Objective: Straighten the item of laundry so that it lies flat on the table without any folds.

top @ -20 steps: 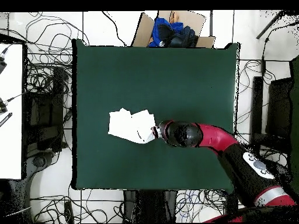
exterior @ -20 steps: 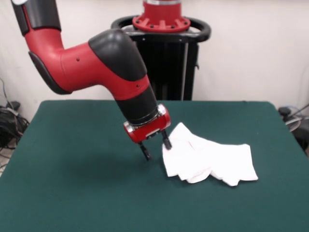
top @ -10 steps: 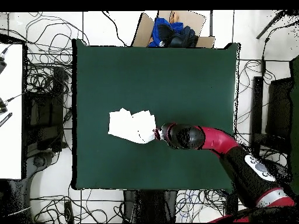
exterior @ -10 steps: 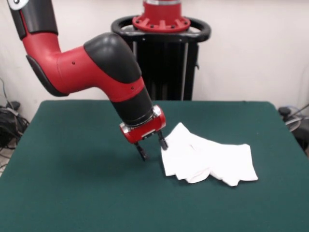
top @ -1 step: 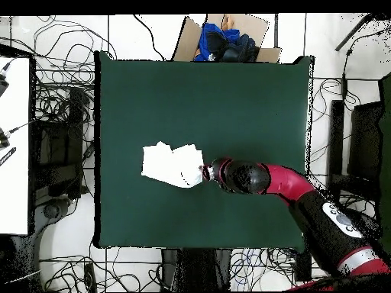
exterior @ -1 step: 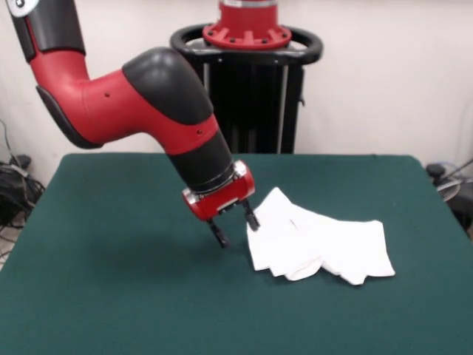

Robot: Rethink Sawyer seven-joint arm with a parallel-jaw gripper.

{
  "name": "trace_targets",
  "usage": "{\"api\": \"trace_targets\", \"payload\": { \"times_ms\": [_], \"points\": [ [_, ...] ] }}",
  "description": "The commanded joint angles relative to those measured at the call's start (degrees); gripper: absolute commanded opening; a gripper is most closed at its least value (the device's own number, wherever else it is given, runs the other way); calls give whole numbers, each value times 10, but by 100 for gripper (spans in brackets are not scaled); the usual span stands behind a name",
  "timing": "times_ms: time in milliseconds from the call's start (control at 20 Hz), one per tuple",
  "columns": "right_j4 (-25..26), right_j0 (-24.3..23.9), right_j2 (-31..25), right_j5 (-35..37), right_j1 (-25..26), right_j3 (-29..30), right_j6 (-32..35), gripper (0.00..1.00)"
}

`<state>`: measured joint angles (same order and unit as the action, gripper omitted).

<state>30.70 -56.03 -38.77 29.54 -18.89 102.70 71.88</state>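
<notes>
Nearest me, the item of laundry (exterior @ -1 step: 319, 242) lies crumpled on the table (exterior @ -1 step: 111, 296), right of centre in my front view, folded over itself in several layers with only plain white showing. Just beside its left edge I see the gripper (exterior @ -1 step: 236, 226), fingers spread apart and holding nothing, one tip at the cloth's edge. Behind it the red and black arm (exterior @ -1 step: 140, 103) slopes up to the left.

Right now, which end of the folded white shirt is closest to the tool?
The pointed end of the shirt that faces the open tool, at the picture's left in the front view. The opposite, squarer end lies well away across the table.
</notes>
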Motion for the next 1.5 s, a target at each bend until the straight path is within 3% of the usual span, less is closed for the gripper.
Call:
{"api": "trace_targets", "payload": {
  "times_ms": [50,450,1500],
  "points": [
    [42,-3,-52,-22,21,-6,-67,100],
    [47,7,-50,-26,10,5,-41,100],
    [94,65,24,0,42,-58,-11,100]
  ]
}}
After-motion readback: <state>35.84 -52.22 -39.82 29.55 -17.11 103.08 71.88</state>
